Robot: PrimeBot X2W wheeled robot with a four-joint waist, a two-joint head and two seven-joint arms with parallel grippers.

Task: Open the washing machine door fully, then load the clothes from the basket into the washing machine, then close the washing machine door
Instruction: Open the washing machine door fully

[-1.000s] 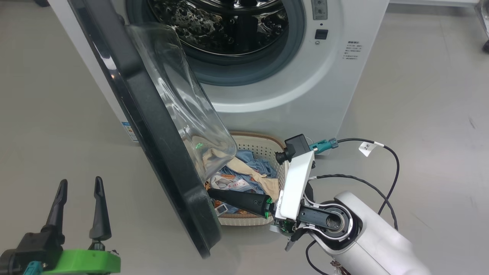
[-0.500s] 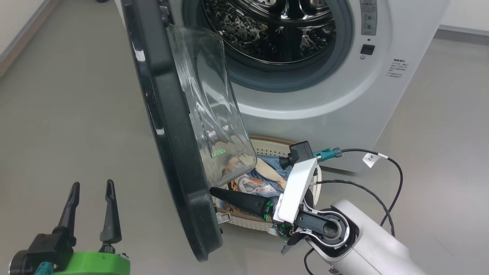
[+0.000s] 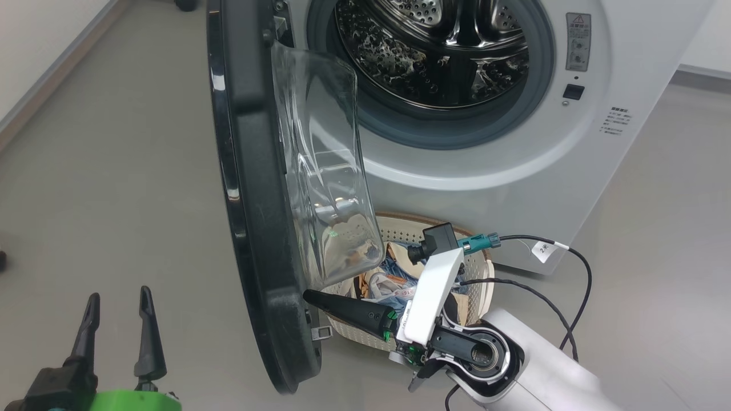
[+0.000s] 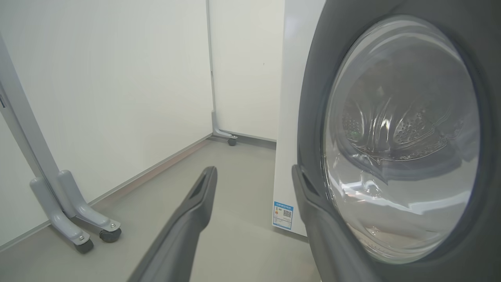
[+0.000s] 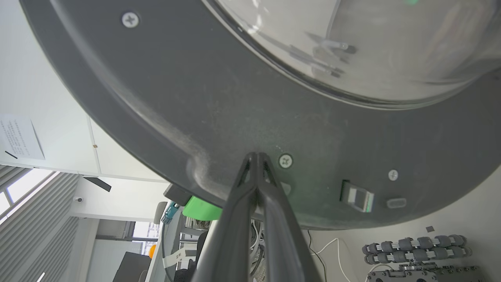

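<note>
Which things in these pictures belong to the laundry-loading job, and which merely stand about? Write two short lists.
Job in hand:
washing machine door; washing machine; basket; clothes; right claw, shut, tips at the door's inner rim.

Standing about:
wheeled stand feet; grey rollers; wall notice.

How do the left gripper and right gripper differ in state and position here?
The left gripper is open; the right gripper is shut. The left gripper hangs clear of the washing machine door; the right gripper's tips meet its dark inner rim. Both hold nothing.
</note>
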